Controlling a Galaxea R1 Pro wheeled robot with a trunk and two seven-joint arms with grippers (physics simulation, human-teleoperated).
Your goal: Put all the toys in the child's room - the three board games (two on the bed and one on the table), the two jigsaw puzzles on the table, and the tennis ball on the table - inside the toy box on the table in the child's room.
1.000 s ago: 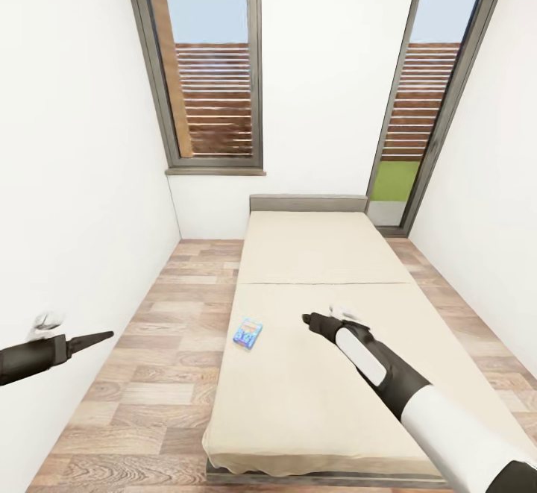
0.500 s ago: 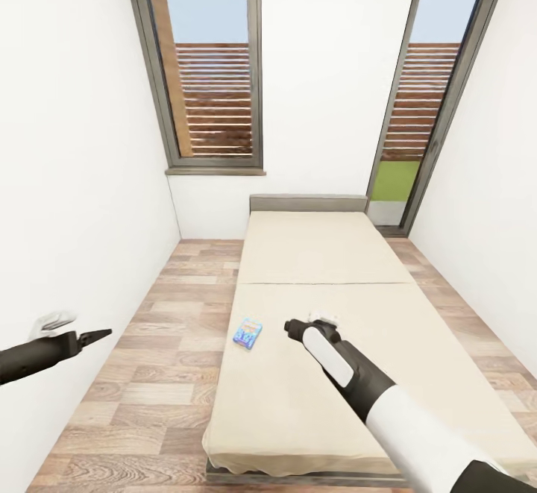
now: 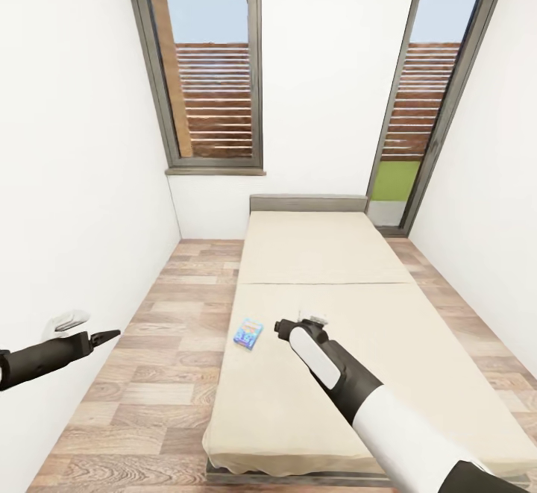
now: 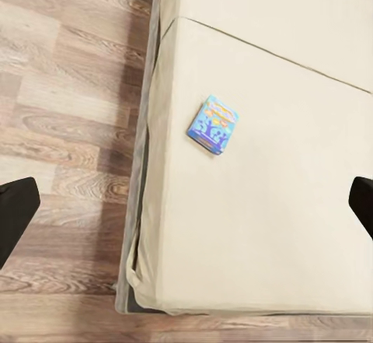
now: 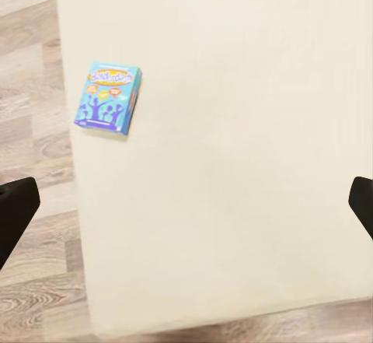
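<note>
While the right gripper [image 3: 285, 327] hangs over the bed [image 3: 418, 344], its jaws stand wide apart and hold nothing; in the right wrist view the two dark fingertips [image 5: 15, 215] sit at opposite edges of the picture with bare mattress between them. Over the last second this arm has swung across the bed toward its left edge, and the gripper is now near the blue game [image 3: 247, 333], though not yet above it and well clear of touching. That reads as the approach to a pick: the reach is closing on the one game seen on the bed, and a further shift sideways and a descent are probably needed before the jaws can close.

The left gripper [image 3: 104, 336] is out over the plank floor [image 3: 156, 374] beside the wall; it has drifted a little higher and toward the bed. Its wrist view likewise shows the fingertips [image 4: 17, 211] far apart, so it is released and empty.

The game is a small flat blue box with a yellow banner and figures printed on its face. It lies flat on the beige mattress, close to the bed's left edge, just short of the seam across the mattress, slightly skewed to that edge.
</note>
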